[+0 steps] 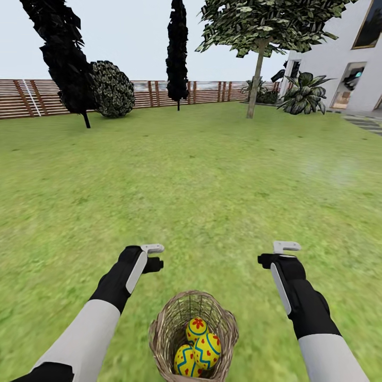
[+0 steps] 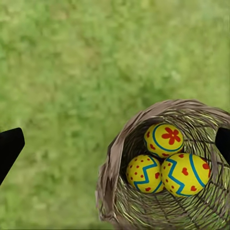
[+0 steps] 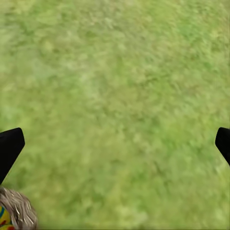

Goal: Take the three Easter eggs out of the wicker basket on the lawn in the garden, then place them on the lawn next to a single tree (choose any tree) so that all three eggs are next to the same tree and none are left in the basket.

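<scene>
The wicker basket (image 1: pixel 159 324) stands on the lawn (image 1: pixel 201 180) just in front of me, between my two forearms. Three Easter eggs lie in it: one with a red flower (image 1: pixel 197 328), one with red hearts (image 1: pixel 208 350) and one with a blue zigzag (image 1: pixel 185 362). In the left wrist view the eggs (image 2: pixel 164 139) (image 2: pixel 143 173) (image 2: pixel 186 173) sit together inside the basket (image 2: pixel 112 158). My left gripper (image 1: pixel 155 256) hovers open above and beyond the basket's left side. Over grass to the basket's right, my right gripper (image 1: pixel 276 253) is open too. A pale-trunked tree (image 1: pixel 257 69) stands far ahead to the right.
A brown slat fence (image 1: pixel 159 93) closes the far side. Dark columnar trees (image 1: pixel 69 58) (image 1: pixel 177 48) and a round bush (image 1: pixel 112 89) stand before it. A white house (image 1: pixel 339 58) and a palm-like plant (image 1: pixel 305 95) are at the far right. The basket's edge (image 3: pixel 17 211) shows in the right wrist view.
</scene>
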Robot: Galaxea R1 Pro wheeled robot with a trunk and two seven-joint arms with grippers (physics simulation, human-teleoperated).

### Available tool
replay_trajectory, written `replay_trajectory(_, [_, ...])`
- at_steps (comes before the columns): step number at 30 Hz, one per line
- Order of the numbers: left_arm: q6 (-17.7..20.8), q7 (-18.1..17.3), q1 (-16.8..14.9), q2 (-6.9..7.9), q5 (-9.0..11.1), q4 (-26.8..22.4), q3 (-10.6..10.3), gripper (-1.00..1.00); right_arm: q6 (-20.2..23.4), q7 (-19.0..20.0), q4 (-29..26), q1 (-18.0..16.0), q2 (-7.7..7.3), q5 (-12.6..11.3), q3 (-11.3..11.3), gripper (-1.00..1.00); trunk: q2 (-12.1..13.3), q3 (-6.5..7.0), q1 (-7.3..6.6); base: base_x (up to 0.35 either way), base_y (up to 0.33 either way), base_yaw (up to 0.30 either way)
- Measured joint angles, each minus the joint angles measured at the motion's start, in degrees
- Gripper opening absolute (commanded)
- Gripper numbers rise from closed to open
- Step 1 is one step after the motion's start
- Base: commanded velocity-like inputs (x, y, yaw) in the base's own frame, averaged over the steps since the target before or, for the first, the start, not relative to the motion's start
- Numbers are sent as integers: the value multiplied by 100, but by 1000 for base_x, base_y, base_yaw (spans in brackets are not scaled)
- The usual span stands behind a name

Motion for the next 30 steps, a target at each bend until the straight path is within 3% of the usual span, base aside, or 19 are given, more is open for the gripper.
replay_trajectory(14, [-22, 12, 4, -6, -6, 417, -33, 100, -7, 70, -9, 0, 0, -4, -7, 100, -562, -252, 308, 0, 0, 0])
replay_trajectory(16, [-43, 1, 3, -6, -4, 522, -32, 100, -10, 319, -5, 0, -6, -16, -23, 100, -642, -287, 352, 0, 0, 0])
replay_trajectory(18, [-49, -9, 6, -8, -1, 559, -32, 100, -11, 853, 3, 0, -21, -25, -64, 100, -722, -323, 396, 0, 0, 0])
replay_trajectory(19, [-52, -13, 6, -11, 0, 572, -32, 100, -7, 1367, 4, 0, -28, -29, -145, 100, -762, -341, 417, 0, 0, 0])
replay_trajectory(21, [-53, -15, 3, -13, 0, 575, -32, 100, 0, 2003, 1, 0, -32, -28, -348, 100, -843, -377, 461, 0, 0, 0])
replay_trajectory(24, [-54, -16, 3, -21, 1, 576, -32, 100, 4, 2698, -25, 0, -33, -14, -740, 100, -963, -431, 527, 0, 0, 0])
replay_trajectory(26, [-54, -16, 4, -42, 2, 576, -32, 100, 5, 2895, -37, 0, -34, -12, -892, 100, -1043, -467, 571, 0, 0, 0])
replay_trajectory(30, [-54, -17, 1, -56, 0, 575, -32, 100, 0, 3020, -63, 0, -18, -6, -980, 100, -1204, -539, 659, 0, 0, 0])
